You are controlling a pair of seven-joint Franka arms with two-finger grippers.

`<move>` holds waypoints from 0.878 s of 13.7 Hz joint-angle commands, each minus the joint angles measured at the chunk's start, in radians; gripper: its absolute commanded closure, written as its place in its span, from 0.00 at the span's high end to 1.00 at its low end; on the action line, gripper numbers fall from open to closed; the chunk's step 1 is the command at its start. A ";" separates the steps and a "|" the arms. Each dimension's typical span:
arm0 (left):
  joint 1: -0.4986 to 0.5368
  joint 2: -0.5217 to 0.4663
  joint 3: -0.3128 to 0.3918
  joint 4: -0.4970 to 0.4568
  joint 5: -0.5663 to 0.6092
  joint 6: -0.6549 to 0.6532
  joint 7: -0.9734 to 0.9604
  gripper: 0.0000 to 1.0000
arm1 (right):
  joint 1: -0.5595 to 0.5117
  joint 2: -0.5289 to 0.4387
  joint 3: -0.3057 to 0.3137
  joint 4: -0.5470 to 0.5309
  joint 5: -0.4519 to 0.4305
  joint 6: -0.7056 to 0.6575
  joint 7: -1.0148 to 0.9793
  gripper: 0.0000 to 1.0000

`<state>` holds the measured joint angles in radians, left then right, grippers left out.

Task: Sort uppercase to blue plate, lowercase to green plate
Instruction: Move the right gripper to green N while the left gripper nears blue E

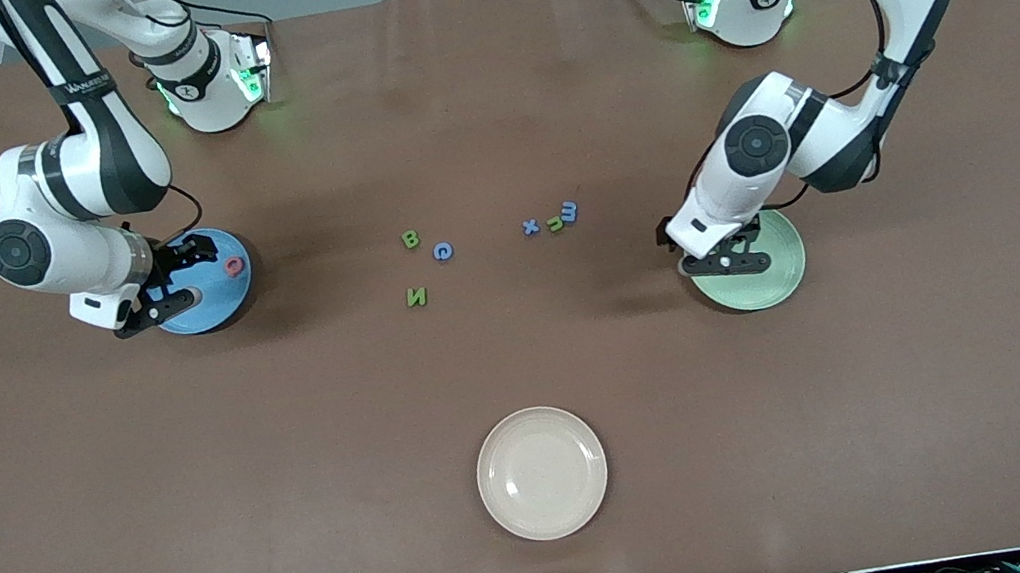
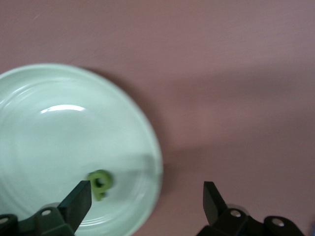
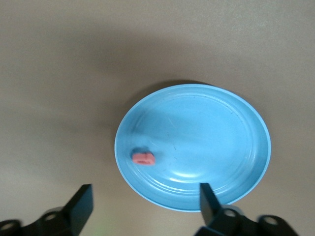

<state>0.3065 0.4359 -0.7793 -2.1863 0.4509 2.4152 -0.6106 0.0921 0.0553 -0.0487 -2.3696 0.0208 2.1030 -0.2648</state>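
While the pink-red Q lies in the blue plate and the green p in the green plate, we judge two of eight sorted. B, G, N, x, m and a small green letter wait mid-desk, at twelve o'clock from the cream plate. We see the right gripper and left gripper over their plates, jaws apart, empty.
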 commanded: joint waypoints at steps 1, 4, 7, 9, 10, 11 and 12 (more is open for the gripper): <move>-0.070 -0.008 -0.028 0.042 0.014 -0.010 -0.014 1.00 | 0.061 -0.025 0.017 -0.010 0.004 -0.003 0.144 1.00; -0.176 0.024 -0.028 0.104 0.014 -0.080 -0.008 1.00 | 0.193 -0.028 0.017 -0.005 0.004 0.002 0.359 1.00; -0.253 0.047 -0.026 0.109 0.015 -0.079 0.044 0.99 | 0.280 -0.020 0.017 0.039 0.004 -0.005 0.530 1.00; -0.302 0.052 -0.026 0.108 0.017 -0.065 0.101 0.99 | 0.281 -0.012 0.015 0.081 0.004 -0.008 0.530 1.00; -0.322 0.053 -0.026 0.106 0.017 -0.064 0.104 0.97 | 0.281 -0.003 0.015 0.096 0.004 -0.017 0.523 1.00; -0.329 0.061 -0.026 0.103 0.018 -0.055 0.104 0.97 | 0.281 -0.002 0.016 0.098 0.004 0.003 0.524 1.00; -0.342 0.081 -0.026 0.105 0.017 -0.041 0.104 0.97 | 0.293 -0.002 0.017 0.105 0.004 0.032 0.536 1.00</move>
<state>-0.0181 0.4850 -0.8074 -2.0968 0.4510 2.3577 -0.5283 0.3794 0.0513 -0.0307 -2.2847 0.0222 2.1129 0.2576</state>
